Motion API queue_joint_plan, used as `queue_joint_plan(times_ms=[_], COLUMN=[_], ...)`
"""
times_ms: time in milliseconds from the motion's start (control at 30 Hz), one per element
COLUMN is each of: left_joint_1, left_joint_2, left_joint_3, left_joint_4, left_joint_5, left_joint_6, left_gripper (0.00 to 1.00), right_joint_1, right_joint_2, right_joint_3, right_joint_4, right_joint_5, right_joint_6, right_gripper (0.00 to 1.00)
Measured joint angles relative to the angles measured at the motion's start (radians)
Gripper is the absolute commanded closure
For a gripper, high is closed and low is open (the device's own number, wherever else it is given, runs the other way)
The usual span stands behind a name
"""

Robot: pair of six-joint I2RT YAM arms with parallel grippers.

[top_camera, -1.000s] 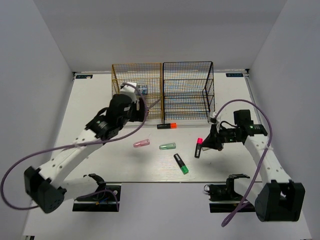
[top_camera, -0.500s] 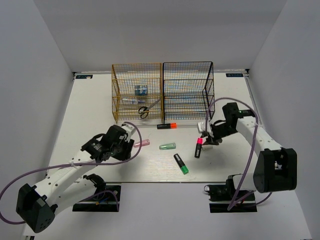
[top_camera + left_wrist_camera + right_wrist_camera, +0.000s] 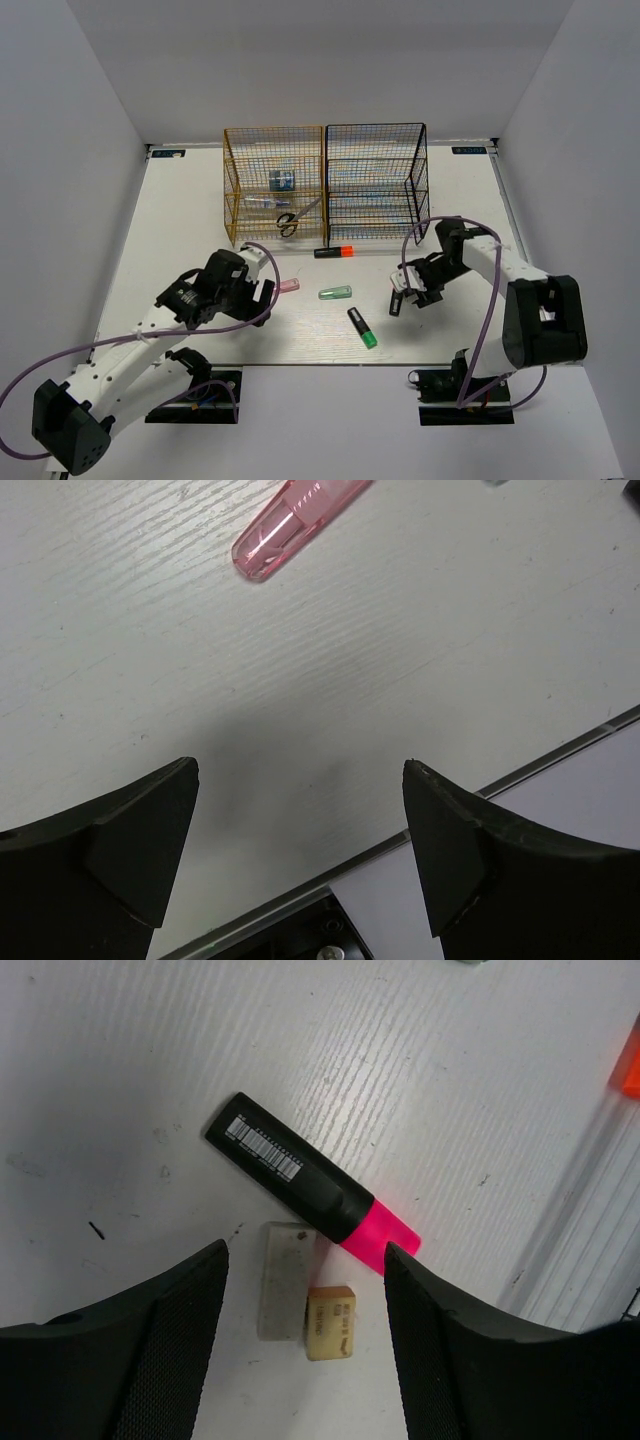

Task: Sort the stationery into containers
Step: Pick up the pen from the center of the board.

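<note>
the right gripper [image 3: 305,1250] hangs released over the pink highlighter [image 3: 300,1182], the beige eraser [image 3: 330,1322] just beside it, right of centre. the left gripper [image 3: 300,780], also released, hovers near the pink capsule [image 3: 295,525].

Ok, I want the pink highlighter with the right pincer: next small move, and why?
Probably twist the wrist first: the right pincer is open, but the pink highlighter lies slanted to its jaws, and the beige eraser sits right by the cap.
</note>
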Motion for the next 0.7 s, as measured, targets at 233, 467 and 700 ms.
queue_joint_plan(times_ms=[233,467,700], left_joint_1=[0.002,0.004,0.005], left_joint_2=[0.019,0.025,0.028], left_joint_3=[0.000,0.000,0.000], left_joint_4=[0.001,0.001,0.000], left_joint_5=[0.003,0.003,0.003], left_joint_6=[0.000,0.000,0.001], left_gripper=[0.07,0.06,0.06], right_joint_1=[0.060,0.124,0.193], right_joint_2=[0.086,0.151,0.194], right_joint_3=[0.050,0.068,0.085], right_joint_4=[0.013,0.003,-0.019], right_joint_5=[0.028,0.079,0.137], right_joint_6=[-0.011,-0.012,-0.012], right_gripper=[0.36,0.37,0.40])
